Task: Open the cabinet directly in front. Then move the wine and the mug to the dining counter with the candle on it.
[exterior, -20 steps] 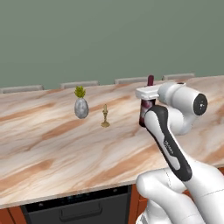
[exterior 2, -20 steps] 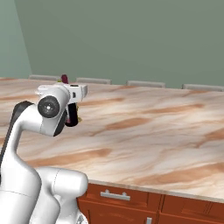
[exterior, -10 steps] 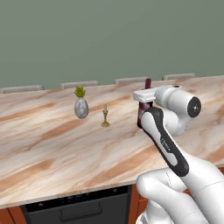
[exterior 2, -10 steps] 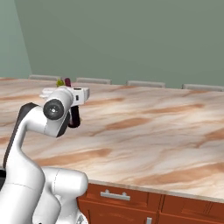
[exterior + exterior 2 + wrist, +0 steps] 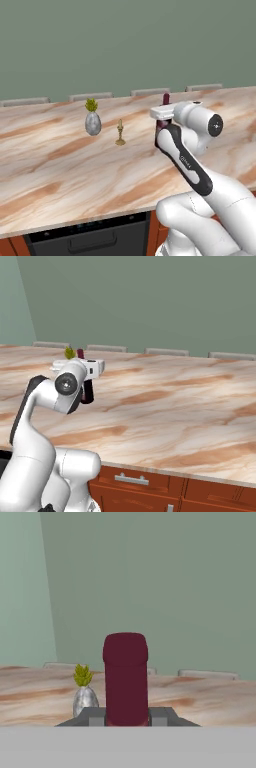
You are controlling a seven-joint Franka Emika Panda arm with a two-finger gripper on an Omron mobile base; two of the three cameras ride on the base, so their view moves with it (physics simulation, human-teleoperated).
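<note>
Gripper (image 5: 127,717) clamps wine (image 5: 125,677) upright above dining counter (image 5: 60,170) mid-slab.

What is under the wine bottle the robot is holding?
The marble dining counter lies below the wine. The hand and arm hide the bottle's bottom, so whether it touches is unclear.

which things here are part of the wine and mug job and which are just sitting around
Job:
- wine, between the fingers of the gripper
- dining counter

Lying about:
- candle
- grey vase with plant
- chair backs along the far edge
</note>
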